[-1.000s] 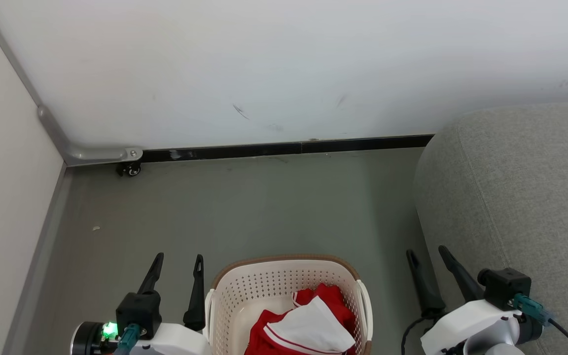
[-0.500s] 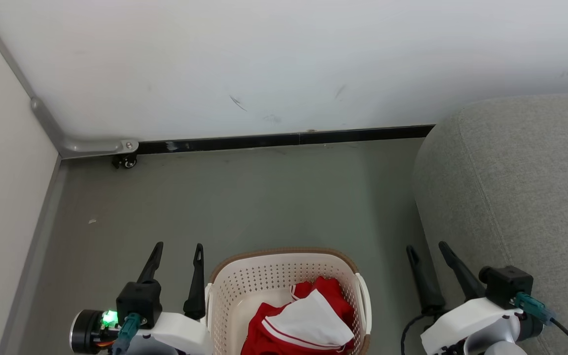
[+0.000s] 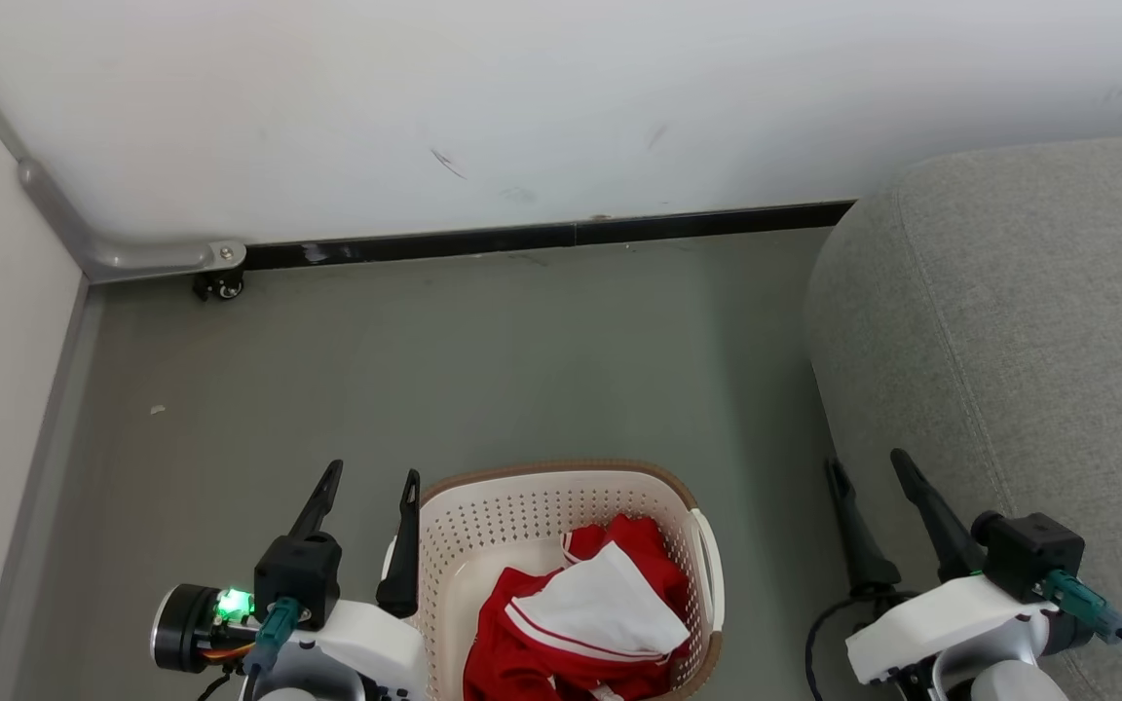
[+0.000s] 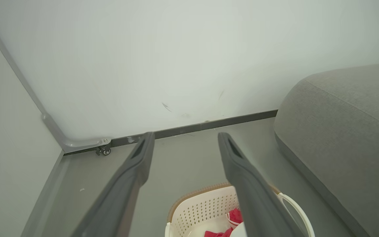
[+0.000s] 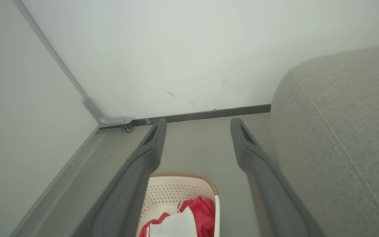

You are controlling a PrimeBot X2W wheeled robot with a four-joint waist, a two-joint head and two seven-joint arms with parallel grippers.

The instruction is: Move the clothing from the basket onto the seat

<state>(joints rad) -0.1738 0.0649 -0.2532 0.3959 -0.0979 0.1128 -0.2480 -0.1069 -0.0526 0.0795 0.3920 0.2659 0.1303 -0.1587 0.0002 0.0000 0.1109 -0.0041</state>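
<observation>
Basket (image 3: 522, 516) near seat (image 3: 1009, 341), floor (image 3: 522, 370) strip between

The head view's bottom edge chops off the near end of the basket (image 3: 483, 531) and the lower part of the clothing (image 3: 610, 604). The seat (image 3: 1028, 341) runs off the right side. The speck (image 3: 158, 410) on the floor (image 3: 522, 350) is too tiny to ID. In the left wrist view, a blurry finger (image 4: 248, 184) of the left gripper (image 4: 185, 135) covers part of the basket.

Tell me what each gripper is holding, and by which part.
Nothing is held: left gripper and right gripper stand open and empty; the clothing lies in the basket.
</observation>
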